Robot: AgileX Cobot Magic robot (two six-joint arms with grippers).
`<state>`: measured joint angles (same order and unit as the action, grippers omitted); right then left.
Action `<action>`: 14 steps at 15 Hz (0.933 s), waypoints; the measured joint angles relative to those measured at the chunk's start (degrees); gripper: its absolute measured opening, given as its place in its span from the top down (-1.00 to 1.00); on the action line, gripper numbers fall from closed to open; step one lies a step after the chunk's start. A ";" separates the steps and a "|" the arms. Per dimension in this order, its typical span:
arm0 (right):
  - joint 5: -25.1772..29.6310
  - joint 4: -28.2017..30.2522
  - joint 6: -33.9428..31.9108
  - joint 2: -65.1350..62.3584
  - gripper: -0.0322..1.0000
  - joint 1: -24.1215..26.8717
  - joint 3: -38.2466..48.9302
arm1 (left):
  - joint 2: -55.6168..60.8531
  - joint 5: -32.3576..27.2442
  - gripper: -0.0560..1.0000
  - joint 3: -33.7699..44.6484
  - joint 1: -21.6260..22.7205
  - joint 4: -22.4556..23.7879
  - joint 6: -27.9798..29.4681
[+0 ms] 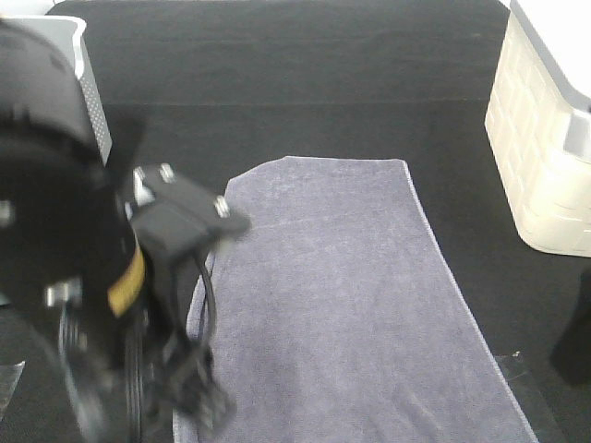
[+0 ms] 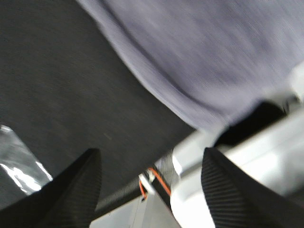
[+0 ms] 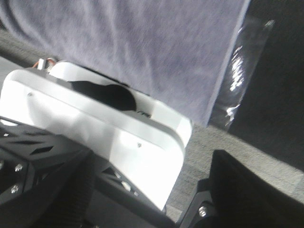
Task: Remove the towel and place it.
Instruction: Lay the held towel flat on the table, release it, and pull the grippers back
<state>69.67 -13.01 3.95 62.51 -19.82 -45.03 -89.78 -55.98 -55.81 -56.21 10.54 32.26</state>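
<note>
Towel (image 1: 342, 305) lies spread flat on black table (image 1: 277, 74), white basket (image 1: 545, 138) nearby.

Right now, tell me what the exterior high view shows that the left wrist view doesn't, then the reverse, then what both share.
Exterior high only: the cream basket at the right, the far end of the towel with its rounded corner, and the left arm in front of the towel's left edge.
Left wrist only: the left gripper open with nothing in it, an orange wire and a white housing.
Both: the grey towel lying on the black table.
</note>
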 joint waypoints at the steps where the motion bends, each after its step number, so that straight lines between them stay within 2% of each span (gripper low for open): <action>1: -0.86 0.29 0.00 1.55 -0.31 0.00 -1.55 | 0.00 2.23 -0.23 -0.40 3.38 0.63 0.00; 3: -3.84 0.40 0.00 4.30 -0.29 0.00 -3.95 | 0.00 10.49 -0.23 -0.52 10.77 0.69 -0.69; 4: -4.64 0.40 0.00 4.87 -0.29 0.00 -4.35 | 0.00 12.43 -0.23 -0.52 12.66 0.69 -1.03; 5: -6.30 0.40 0.00 6.93 -0.28 0.00 -5.67 | 0.00 19.42 -0.23 -0.52 17.82 0.69 -1.95; 8: -7.10 0.40 0.00 10.54 -0.28 0.00 -7.33 | -0.97 32.72 -0.23 -0.52 26.47 0.69 -2.98; 11: -10.37 0.40 0.00 13.01 -0.28 0.00 -8.88 | -6.42 40.91 -0.23 -1.03 31.80 0.69 -3.09; 14: -12.66 0.29 0.00 14.73 -0.28 0.00 -9.97 | -14.32 42.74 -0.23 -6.07 33.69 0.69 -3.09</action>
<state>57.01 -12.72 3.95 77.23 -19.82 -55.00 -104.11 -13.24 -61.88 -22.52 11.23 29.16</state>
